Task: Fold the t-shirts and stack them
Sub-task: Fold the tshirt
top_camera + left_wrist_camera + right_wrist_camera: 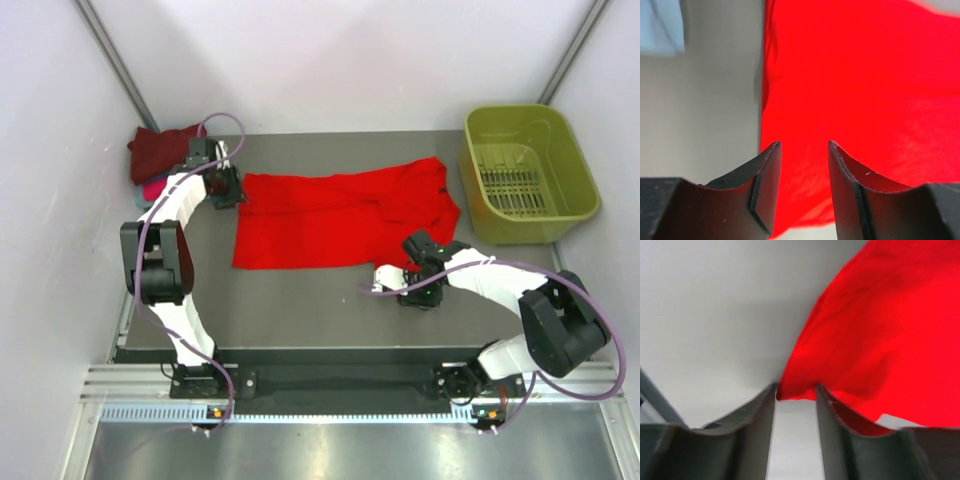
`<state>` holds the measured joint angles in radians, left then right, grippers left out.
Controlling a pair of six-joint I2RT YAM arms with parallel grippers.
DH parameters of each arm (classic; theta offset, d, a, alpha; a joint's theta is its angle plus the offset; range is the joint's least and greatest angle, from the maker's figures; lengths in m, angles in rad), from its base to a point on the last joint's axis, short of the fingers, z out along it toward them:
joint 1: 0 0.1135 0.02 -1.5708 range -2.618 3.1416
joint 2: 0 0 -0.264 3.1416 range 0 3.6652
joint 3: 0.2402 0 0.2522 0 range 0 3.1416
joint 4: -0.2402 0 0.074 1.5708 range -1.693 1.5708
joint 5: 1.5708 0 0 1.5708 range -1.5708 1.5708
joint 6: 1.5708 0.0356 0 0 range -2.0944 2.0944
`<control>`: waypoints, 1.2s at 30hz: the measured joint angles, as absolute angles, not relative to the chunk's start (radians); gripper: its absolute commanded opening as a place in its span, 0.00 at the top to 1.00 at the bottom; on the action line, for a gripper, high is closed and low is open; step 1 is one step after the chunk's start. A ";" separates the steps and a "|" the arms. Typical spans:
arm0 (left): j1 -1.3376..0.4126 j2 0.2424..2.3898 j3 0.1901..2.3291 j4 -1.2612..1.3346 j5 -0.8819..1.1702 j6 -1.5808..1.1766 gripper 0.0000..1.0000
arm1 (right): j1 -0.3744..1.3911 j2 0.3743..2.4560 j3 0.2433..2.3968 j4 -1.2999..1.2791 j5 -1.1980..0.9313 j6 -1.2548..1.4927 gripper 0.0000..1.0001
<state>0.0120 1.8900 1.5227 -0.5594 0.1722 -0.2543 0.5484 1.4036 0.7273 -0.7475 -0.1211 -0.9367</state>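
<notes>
Farthest left, folded pile: a maroon shirt [160, 148] lies on top at the far left corner of the tabletop [300, 310]. A magenta-pink shirt [155, 187] shows under its near edge.
Pale blue cloth: the pale blue cloth [660, 25] fills the top left corner of the left wrist view. A strip of bare tabletop lies between it and the red cloth.
Left gripper: the left gripper [238, 193] [805, 145] sits just right of the folded pile. It is at the far left corner of the red shirt and points out over it.
Left jaws: these stand apart. Red cloth shows through the gap between them and lies flat beneath, with nothing visibly pinched.
Red shirt: the red shirt [320, 215] [865, 100] [880, 330] is spread across the middle of the tabletop. Its left part is a smooth, roughly rectangular panel. Its right part is rumpled and folded over, reaching toward the far right, close to the basket but apart from it.
Right gripper: the right gripper [380, 280] [795, 387] lies low at the shirt's near edge, toward its right end, and points almost straight down.
Right jaws: these are partly apart, with bare tabletop visible in the gap. A corner of red cloth lies across the tips, but I cannot tell whether they pinch it.
Basket: the olive-green basket [520, 232] stands at the far right corner of the tabletop, and its slotted floor is in view.
</notes>
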 measured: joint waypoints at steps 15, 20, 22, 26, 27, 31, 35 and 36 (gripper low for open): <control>0.136 1.829 1.231 -0.682 0.296 -0.410 0.52 | 0.548 1.409 0.737 -0.648 -0.041 -0.875 1.00; 0.160 1.806 1.178 -0.694 0.346 -0.447 0.50 | 0.547 1.409 0.775 -0.638 -0.034 -0.858 1.00; 0.166 1.805 1.154 -0.694 0.358 -0.456 0.50 | 0.546 1.409 0.780 -0.632 -0.031 -0.853 1.00; 0.176 1.804 1.111 -0.698 0.379 -0.474 0.50 | 0.540 1.409 0.780 -0.628 -0.027 -0.852 1.00; 0.180 1.802 1.102 -0.699 0.388 -0.481 0.50 | 0.540 1.409 0.780 -0.627 -0.027 -0.852 1.00; 0.193 1.781 1.078 -0.706 0.395 -0.489 0.50 | 0.540 1.409 0.780 -0.627 -0.027 -0.852 1.00; 0.203 1.764 1.071 -0.722 0.383 -0.488 0.50 | 0.538 1.409 0.780 -0.626 -0.027 -0.851 1.00; 0.207 1.757 1.069 -0.723 0.379 -0.488 0.50 | 0.537 1.409 0.780 -0.626 -0.027 -0.851 1.00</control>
<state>0.2066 1.7573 1.0687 -0.7227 0.3790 -0.4885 0.5373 1.4090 0.7803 -0.6258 -0.0273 -0.8513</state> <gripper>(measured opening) 0.501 0.013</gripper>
